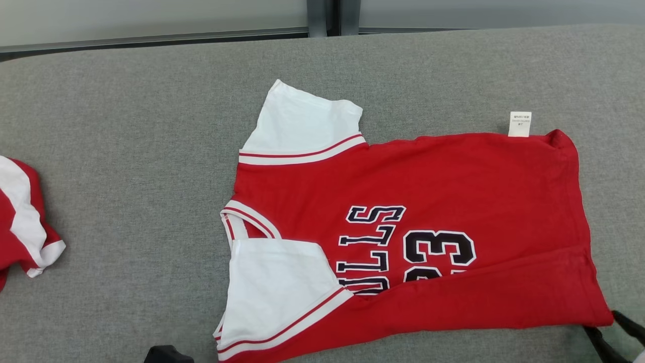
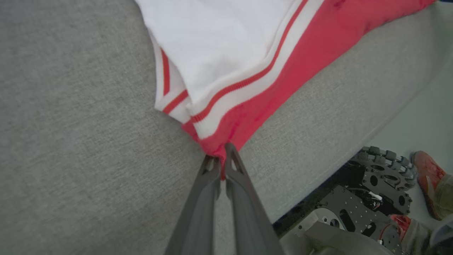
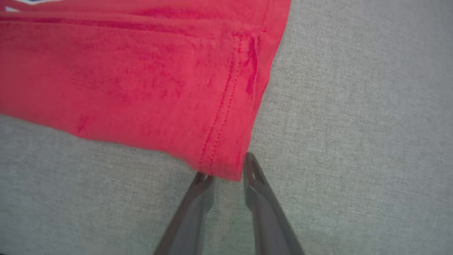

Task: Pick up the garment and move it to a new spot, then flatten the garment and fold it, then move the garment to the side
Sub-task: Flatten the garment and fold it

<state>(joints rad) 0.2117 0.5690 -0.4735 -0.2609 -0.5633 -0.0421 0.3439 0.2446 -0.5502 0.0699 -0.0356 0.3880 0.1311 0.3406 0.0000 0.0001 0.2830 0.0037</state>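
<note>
Garment (image 1: 453,201): red jersey, flat on the grey table (image 1: 126,126), long axis left to right, lying beyond both your arms. Left fingers (image 2: 205,191) pinch its near shoulder-end corner. Right fingers (image 3: 256,184) are parted at the hem corner.

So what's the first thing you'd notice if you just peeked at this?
The big red jersey with white sleeves and a dark 23, spread over the middle and right of the grey cloth surface. Next, a second red-and-white garment bunched at the far left edge. The left end effector pinches the jersey's near corner.
</note>
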